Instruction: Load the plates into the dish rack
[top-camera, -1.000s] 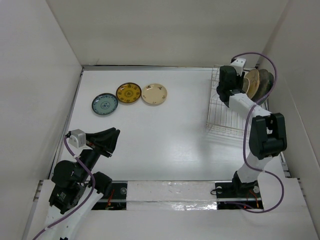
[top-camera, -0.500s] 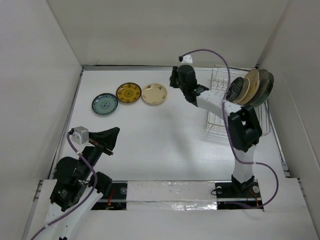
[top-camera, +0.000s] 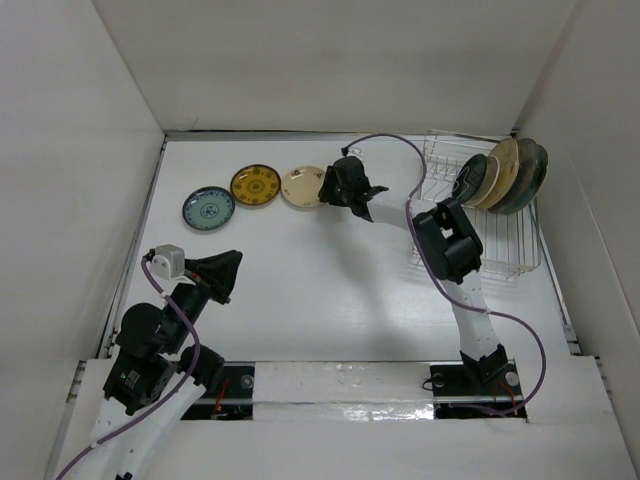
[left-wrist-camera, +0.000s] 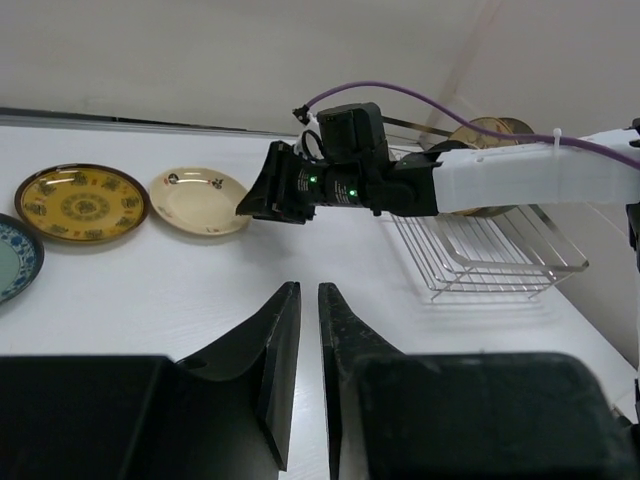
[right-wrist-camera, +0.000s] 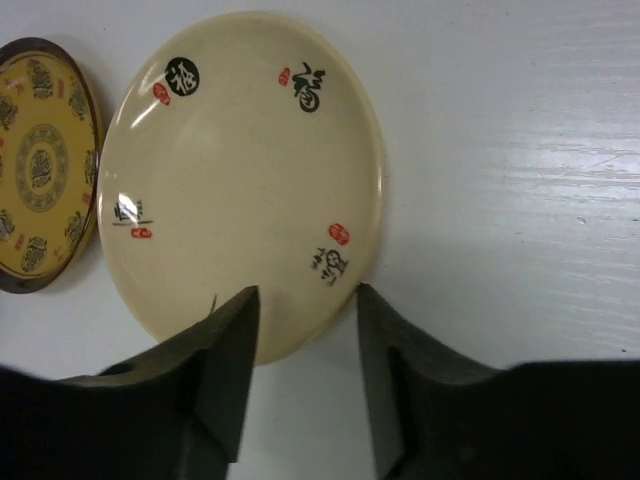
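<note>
Three plates lie flat at the back left of the table: a teal one (top-camera: 209, 209), a yellow-patterned one (top-camera: 256, 184) and a cream one (top-camera: 303, 186). My right gripper (top-camera: 327, 187) is open and empty, just above the near edge of the cream plate (right-wrist-camera: 235, 180), with one finger over the plate and one over the table. The white wire dish rack (top-camera: 478, 232) stands at the back right, with several plates on edge at its far end, among them a black one (top-camera: 467, 180) and a tan one (top-camera: 503, 168). My left gripper (top-camera: 222, 268) is shut and empty at the front left.
White walls enclose the table on the left, back and right. The right arm (left-wrist-camera: 500, 185) stretches across from the rack to the cream plate (left-wrist-camera: 200, 200). The yellow plate (right-wrist-camera: 40, 165) lies right beside the cream one. The near half of the rack (left-wrist-camera: 490, 255) has bare wires.
My right arm has swung left from the rack's far end across the table to the cream plate. The left arm has shifted only slightly.
</note>
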